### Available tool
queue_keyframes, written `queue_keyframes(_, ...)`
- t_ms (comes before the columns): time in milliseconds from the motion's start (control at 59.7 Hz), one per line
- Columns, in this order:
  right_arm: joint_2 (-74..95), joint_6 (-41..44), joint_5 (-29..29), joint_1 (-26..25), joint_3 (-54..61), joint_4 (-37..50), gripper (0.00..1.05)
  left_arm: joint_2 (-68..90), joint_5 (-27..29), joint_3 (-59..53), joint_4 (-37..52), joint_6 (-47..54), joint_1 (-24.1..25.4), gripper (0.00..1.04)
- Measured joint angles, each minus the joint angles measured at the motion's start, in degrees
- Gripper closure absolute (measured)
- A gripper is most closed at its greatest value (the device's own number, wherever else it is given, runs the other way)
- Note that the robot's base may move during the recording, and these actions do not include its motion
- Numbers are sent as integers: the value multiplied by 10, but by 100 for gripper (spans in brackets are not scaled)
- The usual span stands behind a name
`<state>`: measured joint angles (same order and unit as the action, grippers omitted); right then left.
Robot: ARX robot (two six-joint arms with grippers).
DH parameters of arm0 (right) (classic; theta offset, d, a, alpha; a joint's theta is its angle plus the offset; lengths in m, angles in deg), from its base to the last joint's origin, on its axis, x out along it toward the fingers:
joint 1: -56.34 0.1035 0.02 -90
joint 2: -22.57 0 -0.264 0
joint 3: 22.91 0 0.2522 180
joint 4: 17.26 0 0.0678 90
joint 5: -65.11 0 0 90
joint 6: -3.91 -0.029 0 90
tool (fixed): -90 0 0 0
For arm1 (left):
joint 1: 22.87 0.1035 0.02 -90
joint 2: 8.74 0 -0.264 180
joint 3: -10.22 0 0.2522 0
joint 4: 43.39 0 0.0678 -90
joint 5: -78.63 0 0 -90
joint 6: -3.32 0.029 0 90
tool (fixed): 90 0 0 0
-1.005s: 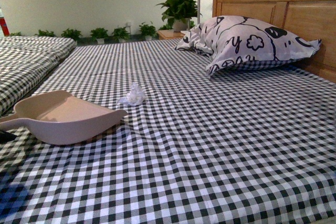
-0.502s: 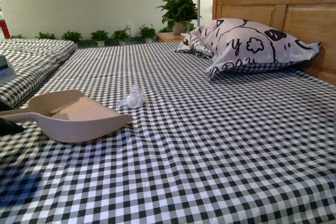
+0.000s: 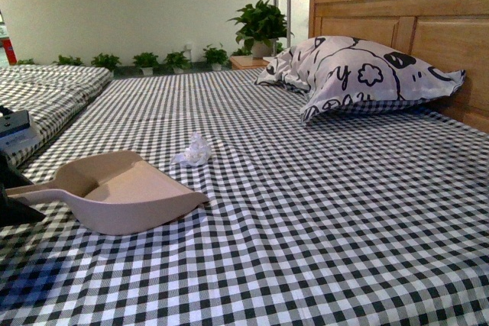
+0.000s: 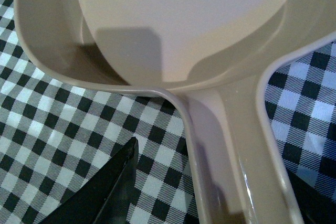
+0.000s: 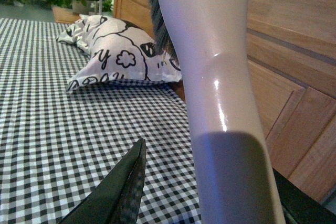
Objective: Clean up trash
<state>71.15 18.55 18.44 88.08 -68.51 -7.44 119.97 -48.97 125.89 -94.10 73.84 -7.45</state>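
The trash (image 3: 197,150), a small crumpled white wad, lay on the black-and-white checked sheet of the bed (image 3: 344,211). It sat near the far rim of the beige-pink dustpan (image 3: 130,192) without touching it, outside the pan, and well apart from the white pillow (image 3: 367,74) with black drawings that leaned against the wooden headboard (image 3: 428,5). The dustpan rested at the robot's left with its open lip on the sheet and pointing toward the right. Its handle reached back to the left tool (image 4: 226,182) at the frame's edge. In the left wrist view that handle ran between the tool's dark fingers (image 4: 100,192), which were closed around it, though the visible tip stood slightly off the handle's side. The pan itself was empty. The right tool (image 5: 220,182) pinched the pale handle of a brush (image 5: 210,51), held upright above the bed with dark bristles showing at its far end, near the headboard side.
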Motion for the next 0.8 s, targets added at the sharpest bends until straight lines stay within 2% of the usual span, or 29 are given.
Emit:
queue_keyframes(586, 0, 0, 0, 0, 0, 0, 57, 0, 5, 1, -2, 3, -1, 44)
queue_keyframes(620, 3, -18, -12, -4, -10, -35, 57, 0, 5, 1, -2, 3, -1, 44)
queue_keyframes(670, 26, -58, -71, -23, -52, -148, 57, 0, 5, 1, -2, 3, -1, 44)
queue_keyframes(720, 53, -85, -113, -40, -89, -223, 57, 0, 6, 1, -2, 4, -1, 44)
queue_keyframes(804, 125, -109, -186, -71, -152, -277, 57, 0, 6, 1, -2, 4, -2, 44)
